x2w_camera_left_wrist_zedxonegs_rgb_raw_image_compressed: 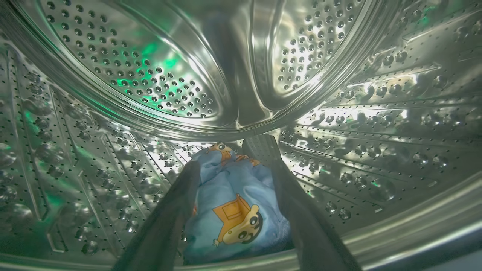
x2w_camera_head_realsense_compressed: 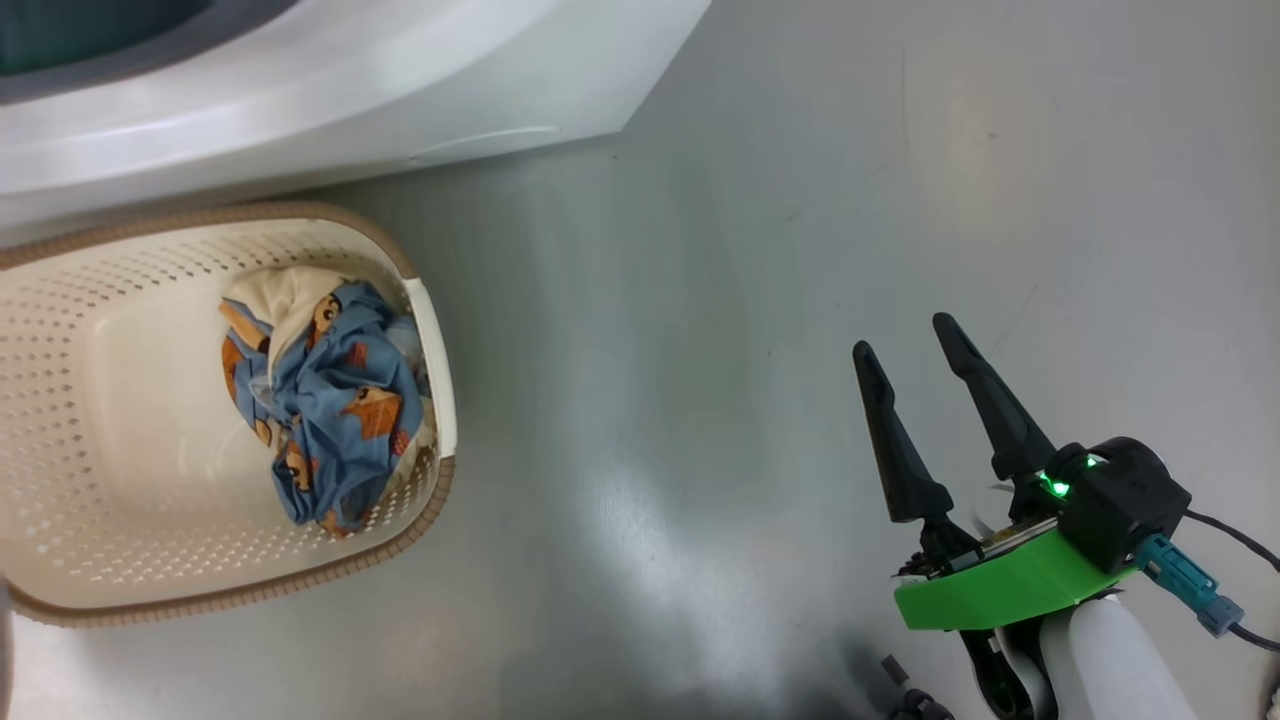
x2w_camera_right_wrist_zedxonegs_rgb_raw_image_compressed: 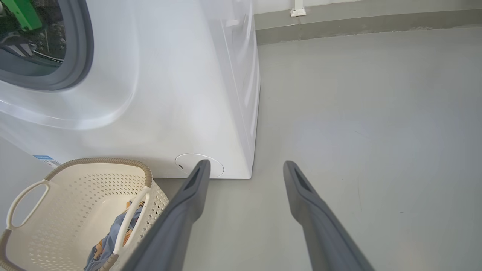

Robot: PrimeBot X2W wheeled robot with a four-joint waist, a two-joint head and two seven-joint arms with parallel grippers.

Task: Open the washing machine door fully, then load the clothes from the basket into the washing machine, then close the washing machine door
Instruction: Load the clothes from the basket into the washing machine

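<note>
My left gripper (x2w_camera_left_wrist_zedxonegs_rgb_raw_image_compressed: 228, 154) is deep inside the washing machine's steel drum (x2w_camera_left_wrist_zedxonegs_rgb_raw_image_compressed: 150, 75), its fingers spread open. A light blue piece of the clothes (x2w_camera_left_wrist_zedxonegs_rgb_raw_image_compressed: 233, 203) with an orange cartoon figure lies between them on the drum wall. More of the clothes (x2w_camera_head_realsense_compressed: 330, 410) sit bunched at the right end of the cream basket (x2w_camera_head_realsense_compressed: 430, 510), which stands on the floor in front of the white washing machine (x2w_camera_head_realsense_compressed: 300, 90). Off to the right, my right gripper (x2w_camera_head_realsense_compressed: 903, 336) hangs open and empty over bare floor. The washing machine door is out of view.
The right wrist view takes in the washing machine (x2w_camera_right_wrist_zedxonegs_rgb_raw_image_compressed: 169, 94) with its grey gasket (x2w_camera_right_wrist_zedxonegs_rgb_raw_image_compressed: 81, 56), round flap (x2w_camera_right_wrist_zedxonegs_rgb_raw_image_compressed: 184, 162) and blue label (x2w_camera_right_wrist_zedxonegs_rgb_raw_image_compressed: 43, 158), plus the basket (x2w_camera_right_wrist_zedxonegs_rgb_raw_image_compressed: 94, 177) holding clothes (x2w_camera_right_wrist_zedxonegs_rgb_raw_image_compressed: 109, 241). Grey floor (x2w_camera_right_wrist_zedxonegs_rgb_raw_image_compressed: 357, 113) stretches right to a wall base.
</note>
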